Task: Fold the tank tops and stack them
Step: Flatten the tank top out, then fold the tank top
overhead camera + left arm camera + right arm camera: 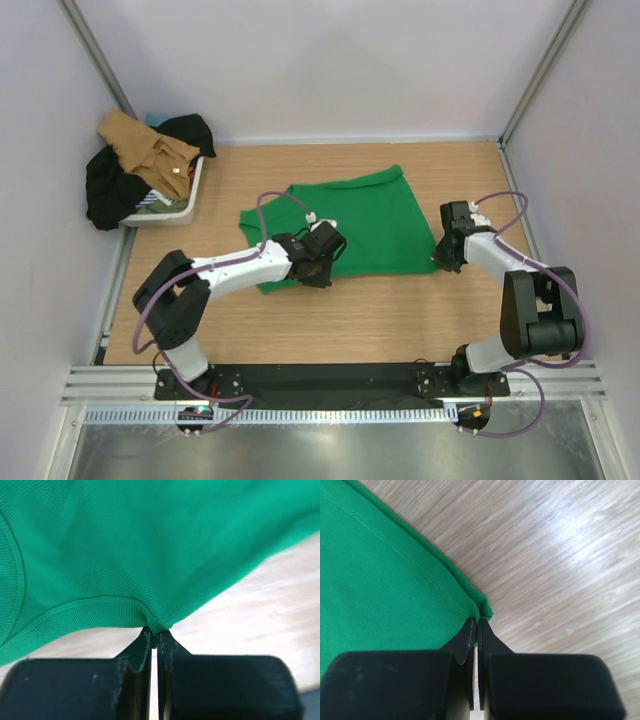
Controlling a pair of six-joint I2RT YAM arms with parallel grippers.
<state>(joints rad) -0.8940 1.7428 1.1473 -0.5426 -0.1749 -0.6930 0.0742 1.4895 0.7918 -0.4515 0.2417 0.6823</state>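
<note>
Green tank top (370,225), near edge: pinched at both ends. Left gripper (154,632) clamped on near-left armhole hem, right gripper (478,621) clamped on near-right corner. Body flat mid-table, long axis left-right, stretching far from both grips. Tan tank top (140,145) far-left, atop clothes in bin (196,185).

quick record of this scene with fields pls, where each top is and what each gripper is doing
green tank top: spread on the table, not yet folded
tan tank top: heaped with dark clothes on a tray, far left
left gripper: shut on the green tank top's near edge, at a curved hem
right gripper: shut on the green tank top's near right corner
stack: none yet
</note>
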